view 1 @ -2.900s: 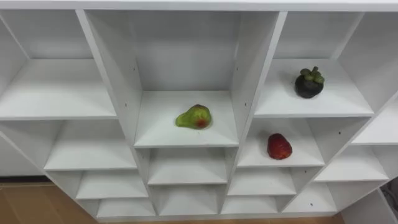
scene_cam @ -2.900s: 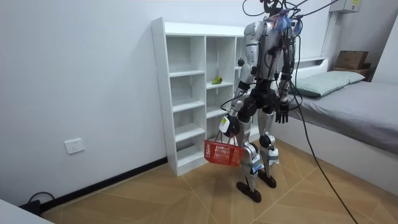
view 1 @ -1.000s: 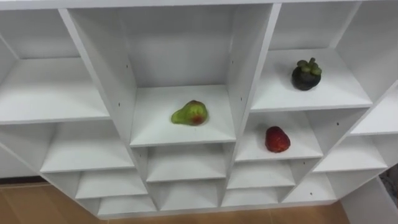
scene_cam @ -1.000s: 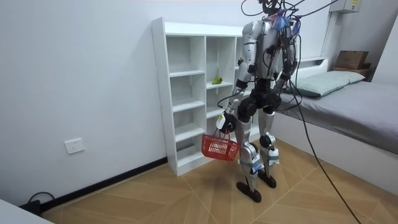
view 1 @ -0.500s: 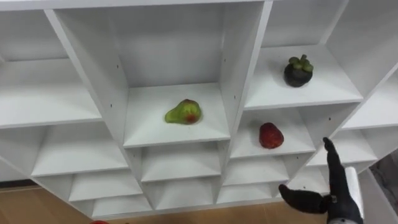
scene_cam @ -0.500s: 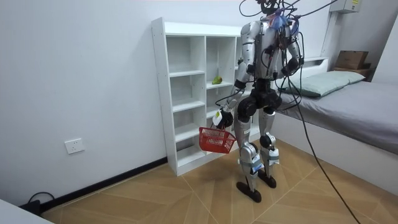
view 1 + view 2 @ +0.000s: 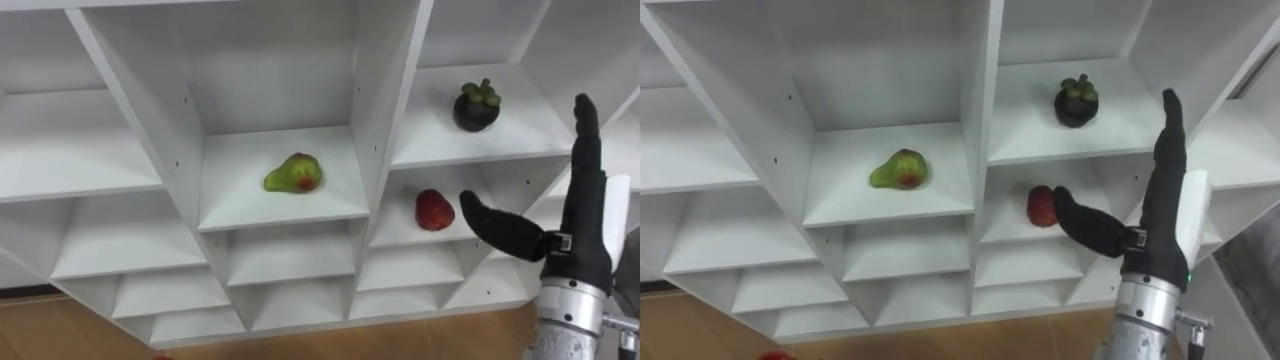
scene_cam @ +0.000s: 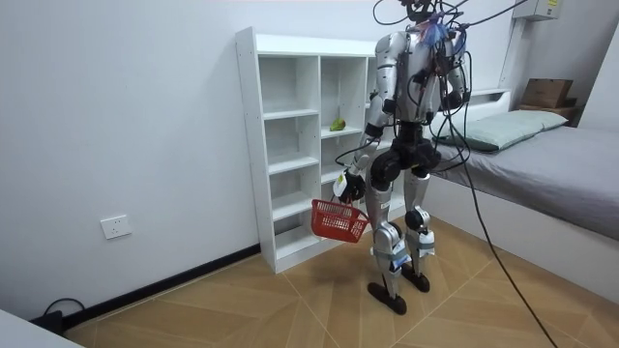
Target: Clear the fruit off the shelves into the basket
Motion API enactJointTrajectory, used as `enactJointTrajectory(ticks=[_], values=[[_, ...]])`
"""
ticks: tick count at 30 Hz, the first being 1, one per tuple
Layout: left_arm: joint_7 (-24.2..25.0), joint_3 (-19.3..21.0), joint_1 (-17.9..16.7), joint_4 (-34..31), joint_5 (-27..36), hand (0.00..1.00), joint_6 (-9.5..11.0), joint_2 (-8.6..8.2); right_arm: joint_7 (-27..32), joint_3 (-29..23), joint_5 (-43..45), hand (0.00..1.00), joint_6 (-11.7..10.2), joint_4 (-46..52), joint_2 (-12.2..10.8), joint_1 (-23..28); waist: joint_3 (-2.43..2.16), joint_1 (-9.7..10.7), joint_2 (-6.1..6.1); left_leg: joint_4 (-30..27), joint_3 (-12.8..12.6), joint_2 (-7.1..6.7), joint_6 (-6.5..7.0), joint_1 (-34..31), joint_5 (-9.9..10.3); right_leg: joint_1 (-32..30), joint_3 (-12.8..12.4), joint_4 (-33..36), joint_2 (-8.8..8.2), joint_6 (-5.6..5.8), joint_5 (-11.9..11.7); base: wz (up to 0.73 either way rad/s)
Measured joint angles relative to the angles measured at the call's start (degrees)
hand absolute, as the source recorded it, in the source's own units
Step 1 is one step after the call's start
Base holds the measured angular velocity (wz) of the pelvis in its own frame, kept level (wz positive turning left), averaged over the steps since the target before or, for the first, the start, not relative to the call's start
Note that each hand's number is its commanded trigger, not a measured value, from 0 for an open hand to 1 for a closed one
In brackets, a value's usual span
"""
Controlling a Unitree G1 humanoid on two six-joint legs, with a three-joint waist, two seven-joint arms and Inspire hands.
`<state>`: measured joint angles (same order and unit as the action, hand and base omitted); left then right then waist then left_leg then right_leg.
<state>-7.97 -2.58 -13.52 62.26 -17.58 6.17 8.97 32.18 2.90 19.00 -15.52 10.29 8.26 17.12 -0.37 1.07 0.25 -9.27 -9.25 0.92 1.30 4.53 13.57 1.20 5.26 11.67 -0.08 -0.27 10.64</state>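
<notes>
A white closet (image 7: 380, 110) of open shelves faces me. A green fruit with a red patch (image 7: 293, 173) lies on the middle shelf. A dark mangosteen (image 7: 477, 106) sits on the upper right shelf, and a red fruit (image 7: 433, 209) lies on the shelf below it. My right hand (image 7: 583, 235) is raised in front of the right column, open, fingers forward and thumb pointing left toward the red fruit without touching it. In the room view my left hand (image 8: 350, 184) hangs low, shut on the handle of a red basket (image 8: 338, 221).
I stand close before the closet (image 8: 290, 145), which backs onto a white wall. A bed (image 8: 542, 159) lies at the room view's right. Wooden floor runs below the closet. The basket's red rim (image 7: 770, 355) peeks in at the bottom edge.
My right hand has come up from the lower right and now reaches forward, nearly level, before the right column. The left hand lifted the basket a little. The camera shifted slightly.
</notes>
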Motion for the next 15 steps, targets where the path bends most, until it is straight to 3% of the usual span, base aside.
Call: enactJointTrajectory(ticks=[6,11,15], values=[[1.1,0.0,0.0,-0.3,0.0,1.00,-1.6,0.02,0.2,0.5,0.0,0.00,0.0,0.9,1.2,-0.3,-0.02,-0.1,0.02,-0.1,0.0,0.10,-0.05,-0.1,0.0,0.0,0.2,-0.1,0.03,-0.02,0.0,0.01],[2.6,-0.3,1.1,-0.4,0.0,1.00,-2.1,0.61,0.0,0.5,-3.2,0.00,0.1,0.9,2.0,-2.1,0.25,-0.4,-1.17,-0.3,0.2,0.15,-0.10,-0.3,-0.1,0.0,1.4,-0.1,-0.13,-0.08,0.0,0.03],[3.9,-0.4,1.8,-0.4,0.0,1.00,-2.1,1.16,-1.2,0.3,-3.7,0.00,0.1,0.8,2.7,-4.5,0.17,-0.2,-2.06,-0.5,0.6,0.11,-0.11,-0.2,-0.1,0.6,1.9,-0.5,-0.22,-0.13,-0.1,0.05]])
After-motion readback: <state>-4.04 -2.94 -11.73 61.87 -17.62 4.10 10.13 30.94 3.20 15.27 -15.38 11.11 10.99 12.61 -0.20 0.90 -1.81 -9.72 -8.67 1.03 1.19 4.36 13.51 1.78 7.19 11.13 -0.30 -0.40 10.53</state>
